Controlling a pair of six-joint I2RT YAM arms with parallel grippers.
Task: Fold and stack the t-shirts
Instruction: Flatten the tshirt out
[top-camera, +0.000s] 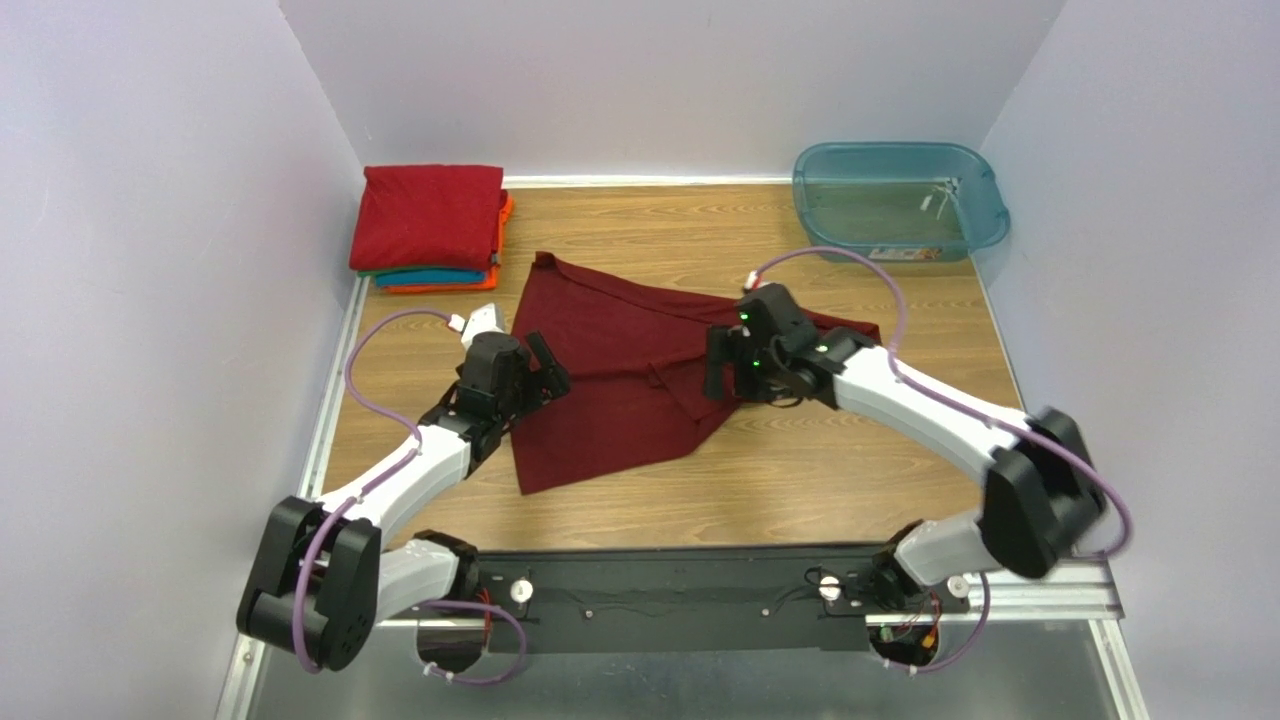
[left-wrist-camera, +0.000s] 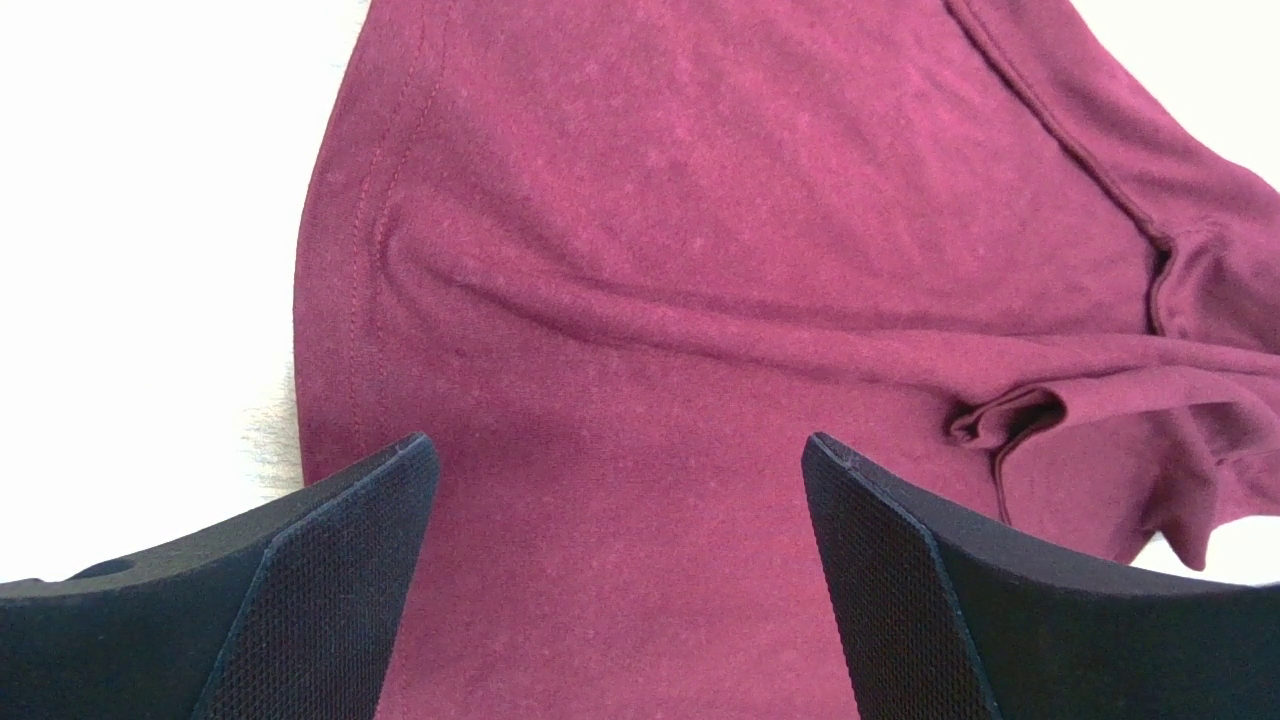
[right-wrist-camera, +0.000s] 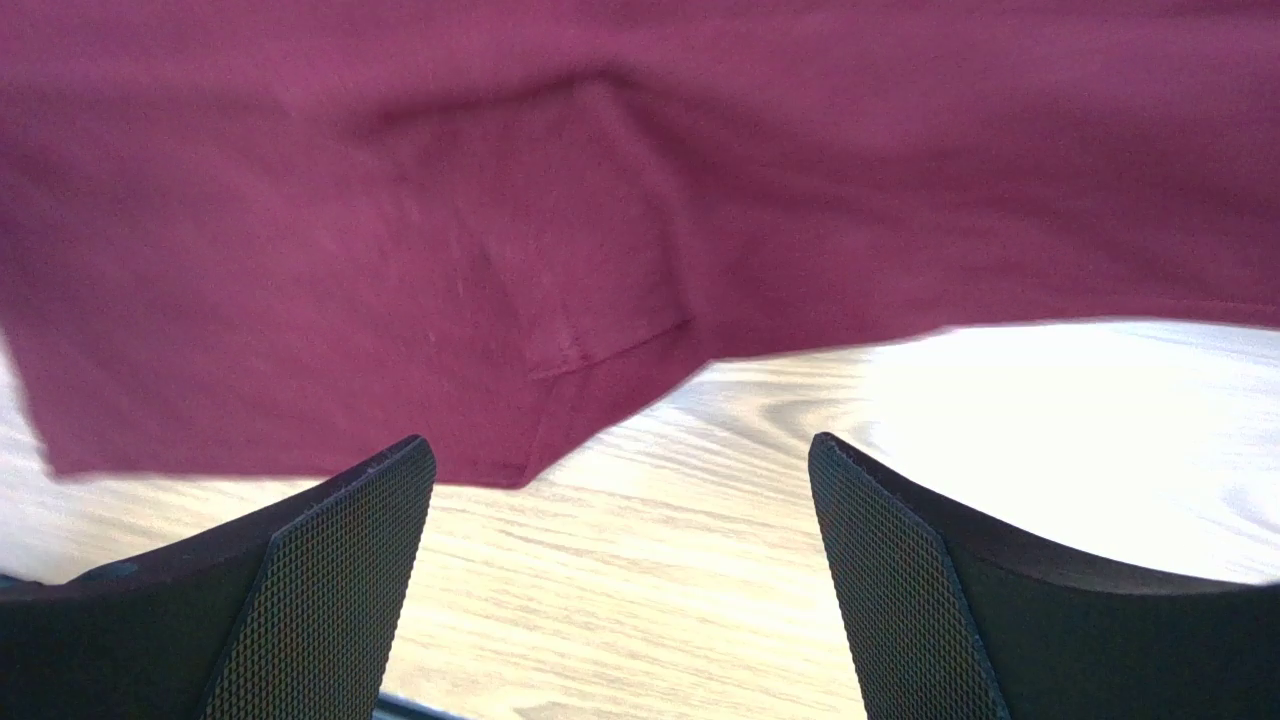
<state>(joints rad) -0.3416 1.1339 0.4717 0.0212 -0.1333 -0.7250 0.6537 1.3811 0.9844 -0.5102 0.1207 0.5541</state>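
The dark maroon t-shirt (top-camera: 631, 375) lies spread on the wooden tabletop (top-camera: 842, 480) between the two arms, not yet a neat rectangle. One corner points to the far side, another toward the near left, and a sleeve trails out to the right beside the right arm. In the far left corner sits the stack of folded t-shirts (top-camera: 430, 225), red on top with teal and orange edges showing beneath, well apart from the maroon one. A translucent teal tub (top-camera: 899, 200) stands at the far right. The left gripper (top-camera: 538, 369) hovers over the shirt's left edge with its jaws spread wide and nothing between them. Its wrist view shows the stitched hem, a long ridge across the cloth and a small puckered loop. The right gripper (top-camera: 720, 371) is likewise wide apart and empty, and its wrist view shows a hemmed edge of the cloth against the wood just beyond the fingers (right-wrist-camera: 323, 585). The shirt looks light, limp and not at all fragile. It will likely sag and drag rather than hold a shape, and a single layer could slip from a shallow pinch. The better holds are probably the hemmed edges and corners, where doubled, stitched cloth gives the pads something thicker to bite. Both arms should take matching corners so the fold falls straight and the ridge is pulled flat.
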